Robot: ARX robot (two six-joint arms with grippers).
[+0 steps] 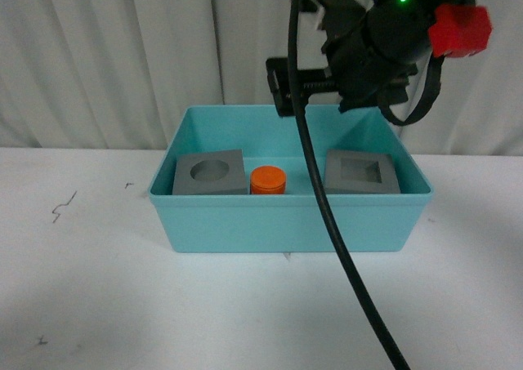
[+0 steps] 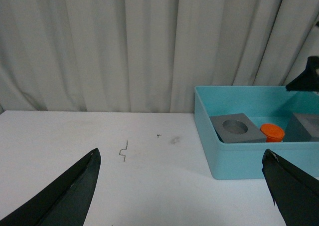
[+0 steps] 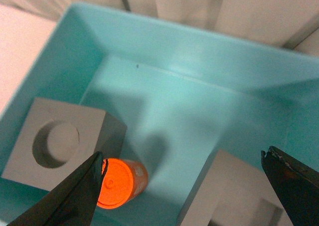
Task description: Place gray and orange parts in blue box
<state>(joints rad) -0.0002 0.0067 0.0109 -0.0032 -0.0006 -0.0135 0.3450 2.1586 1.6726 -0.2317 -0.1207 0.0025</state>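
Cable (image 1: pixel 343 247): black, hanging nearest the front camera, across the blue box (image 1: pixel 286 227).
Blue box: on the white worktop (image 1: pixel 98 288).
Inside: round-recess gray block (image 1: pixel 211 174), orange cylinder (image 1: pixel 268 180) just beside it, square-recess gray block (image 1: pixel 362 172) (apart, on the right).
Right hand (image 3: pixel 182 186): above the box, spread wide, holding nothing.
Left hand (image 2: pixel 182 188): over bare worktop, spread wide, holding nothing.

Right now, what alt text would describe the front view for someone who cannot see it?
A light-blue plastic bin on a white table holds a gray cube block with a round recess, a small orange cylinder and a gray cube block with a square recess. A black robot arm hangs above it.
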